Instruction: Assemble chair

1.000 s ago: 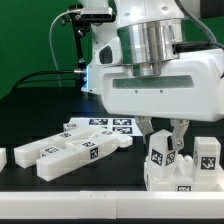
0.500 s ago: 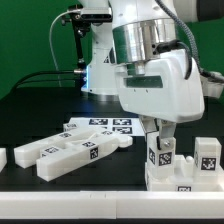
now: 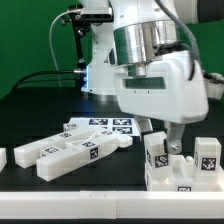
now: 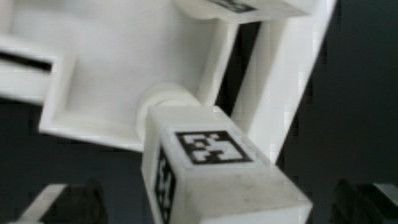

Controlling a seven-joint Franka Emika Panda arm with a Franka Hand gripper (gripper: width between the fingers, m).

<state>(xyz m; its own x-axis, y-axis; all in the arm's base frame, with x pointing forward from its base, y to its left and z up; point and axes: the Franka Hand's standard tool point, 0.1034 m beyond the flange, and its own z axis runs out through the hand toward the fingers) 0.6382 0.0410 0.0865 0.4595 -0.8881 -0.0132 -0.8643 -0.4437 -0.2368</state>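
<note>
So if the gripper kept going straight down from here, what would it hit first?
Probably the upright white post with the tag, directly below the gripper; the wrist view shows it between the open jaws, though depth is unclear.

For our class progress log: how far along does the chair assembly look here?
Looks partway along: tagged upright pieces stand grouped at the exterior view's right; whether they are joined is unclear. In hand: nothing; the gripper hangs open around one of them. Left: loose white parts lie flat at the exterior view's left, unassembled.
</note>
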